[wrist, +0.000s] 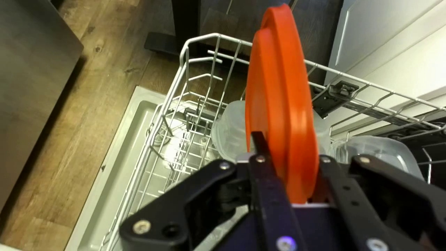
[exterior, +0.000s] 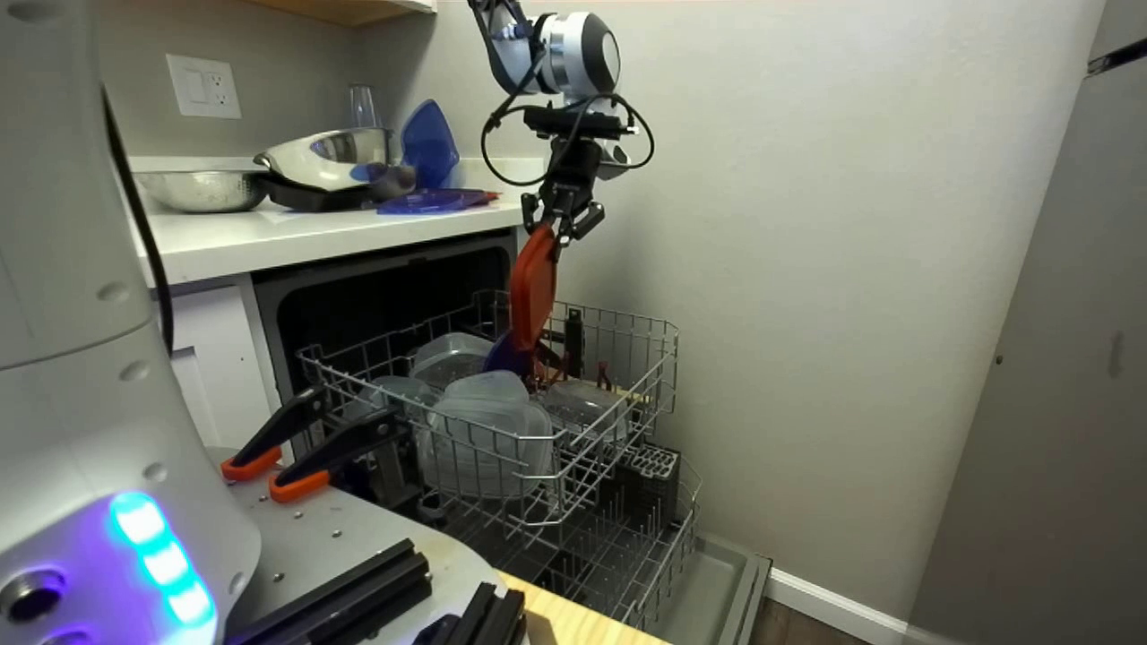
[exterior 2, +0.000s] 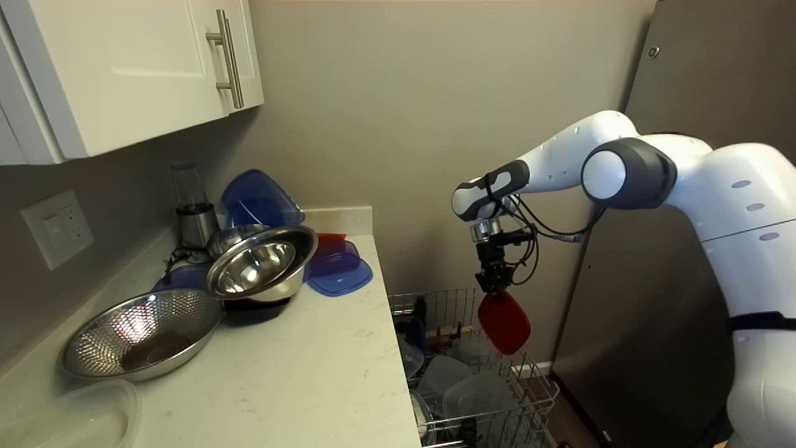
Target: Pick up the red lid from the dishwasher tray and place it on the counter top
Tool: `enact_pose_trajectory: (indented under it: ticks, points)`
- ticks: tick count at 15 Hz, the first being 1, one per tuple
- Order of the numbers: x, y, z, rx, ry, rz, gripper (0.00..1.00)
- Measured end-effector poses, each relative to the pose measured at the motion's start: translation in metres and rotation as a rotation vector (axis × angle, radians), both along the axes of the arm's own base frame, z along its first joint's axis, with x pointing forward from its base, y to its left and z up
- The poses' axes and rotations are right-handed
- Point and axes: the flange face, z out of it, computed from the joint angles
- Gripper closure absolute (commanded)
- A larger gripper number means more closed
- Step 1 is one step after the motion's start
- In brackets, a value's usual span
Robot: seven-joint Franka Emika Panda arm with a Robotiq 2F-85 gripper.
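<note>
1. In the dishwasher tray (exterior: 538, 438), which is a wire rack with grid sides, several translucent plastic containers (exterior: 502, 412) are held close together. A dark blue piece (exterior: 504, 356) is also seen there, partly hidden.
2. Lower than the tray, a black basket (exterior: 654, 466) with a grid-like top is placed; its contents cannot be made out.
3. On the counter top (exterior 2: 323, 373), a perforated steel colander (exterior 2: 168, 336) is set. Near it, a tilted metal bowl (exterior 2: 292, 282) is rested on a low black item (exterior 2: 254, 308). Inside the bowl a smaller round shape is seen; whether it is a second bowl or a reflection cannot be told.
4. By the colander, a clear plastic container (exterior 2: 81, 423) is partly seen. Farther along, a blue lid (exterior 2: 342, 281) is laid flat, and a blue dish (exterior 2: 258, 199) is stood upright.
5. The red lid (exterior 2: 505, 323) is thin and flat, with rounded corners and a stepped rim; its colour is shown as bright orange-red in the wrist view and darker in both exterior views.
6. The red lid is pinched at its upper edge by the gripper (wrist: 291, 157), and it is held almost upright over the tray, apart from the counter top.
</note>
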Motion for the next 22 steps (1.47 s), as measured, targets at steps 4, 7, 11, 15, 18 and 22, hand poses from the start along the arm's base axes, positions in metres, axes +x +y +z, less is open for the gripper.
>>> enact_pose_trajectory:
  ticks: [4,7,11,15,18,22]
  points:
    - [-0.004,-0.012,0.007,0.063,-0.191,-0.014,0.97]
    - [-0.016,-0.033,-0.009,0.133,-0.324,-0.100,0.97]
    - [-0.044,-0.063,-0.049,0.251,-0.437,-0.250,0.97]
    - [-0.061,-0.080,-0.077,0.408,-0.499,-0.396,0.97]
    - [-0.064,-0.087,-0.086,0.521,-0.547,-0.471,0.97]
    - [-0.063,-0.086,-0.082,0.609,-0.623,-0.495,0.97]
